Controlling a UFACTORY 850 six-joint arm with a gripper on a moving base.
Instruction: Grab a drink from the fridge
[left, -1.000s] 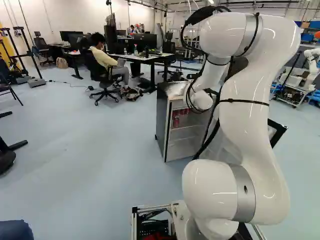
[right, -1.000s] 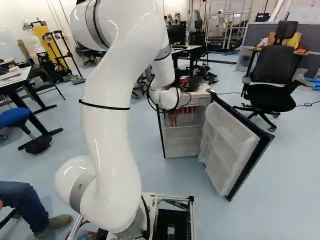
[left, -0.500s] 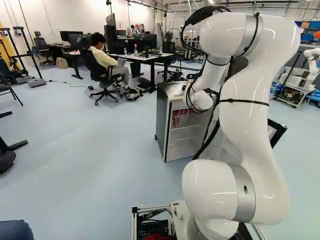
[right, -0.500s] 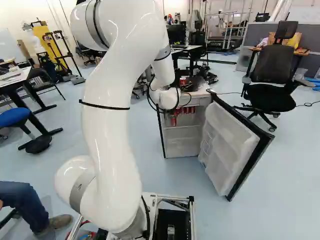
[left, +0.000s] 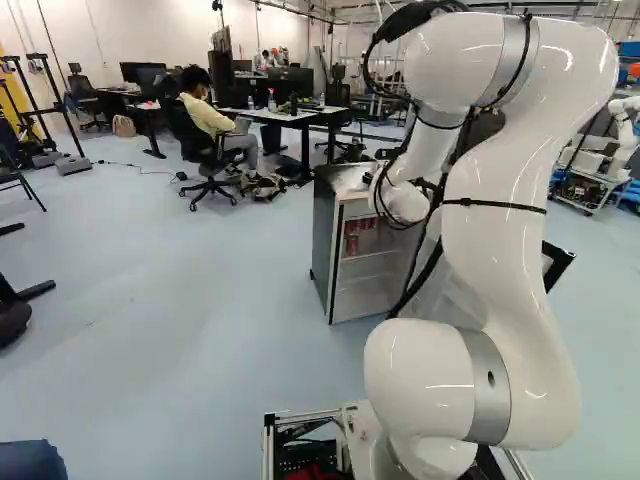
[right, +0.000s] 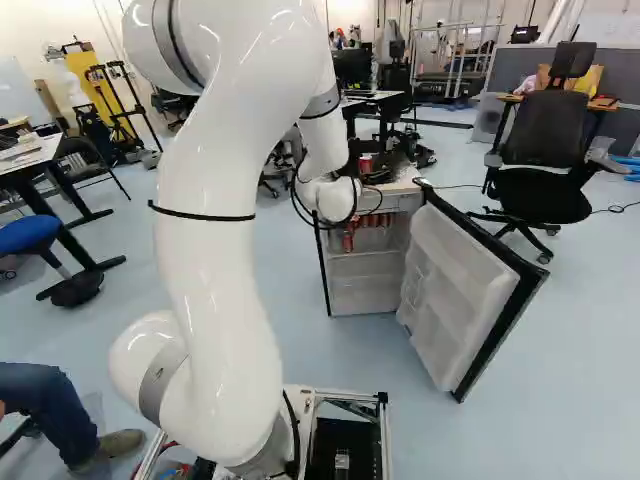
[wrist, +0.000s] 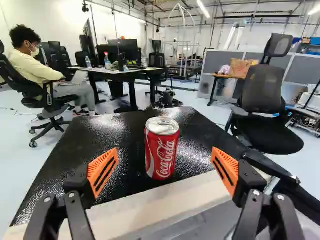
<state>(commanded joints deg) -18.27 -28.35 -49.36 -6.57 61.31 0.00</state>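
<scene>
The claw (wrist: 164, 156) is wide, with its orange pads (wrist: 103, 172) far enough apart for a can to fit. It holds nothing. The red can (wrist: 162, 142) stands up straight on the fridge top (wrist: 75, 155), near the fridge's front edge, lined up with the gap in the claw. Neither pad touches it. That looks like a good spot, because the can has air on both sides and the claw can back away from it at the fridge's front. It is round and smooth, so it could tip or slide if just one side bumps it. The arm (right: 210, 270) reaches over to the fridge (left: 323, 240) from in front, which keeps the claw level with the can. More red cans (left: 352, 244) sit high up inside the fridge, and its door (right: 460, 290) hangs wide open, maybe so a claw can get in. I can't tell if the drink for this job is the can on top or one inside, or if the claw has just let go of the top one. If it has, it should back away and leave the can standing. Past the fridge there is a black chair (wrist: 262, 92), out of the way.
</scene>
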